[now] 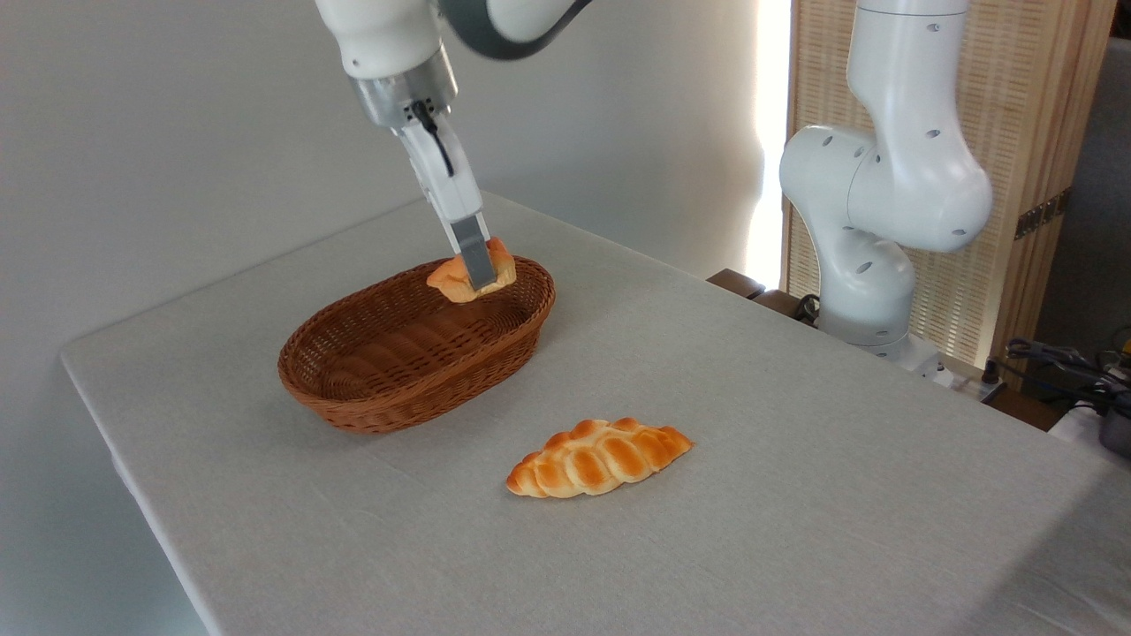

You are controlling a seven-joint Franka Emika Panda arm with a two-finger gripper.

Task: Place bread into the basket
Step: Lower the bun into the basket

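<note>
The small orange-golden bread [451, 277] hangs in the air over the far end of the oval brown wicker basket [389, 389], just above its rim. My gripper [479, 276] reaches down from the upper left and is shut on the bread; one grey finger [474, 256] crosses the bun's front and the other is hidden behind it. The basket's inside holds nothing else.
A longer braided golden loaf [598, 458] lies on the grey tablecloth in front and to the right of the basket. The arm's white base [870, 265] stands at the table's far right edge, with cables [1051, 358] beyond it.
</note>
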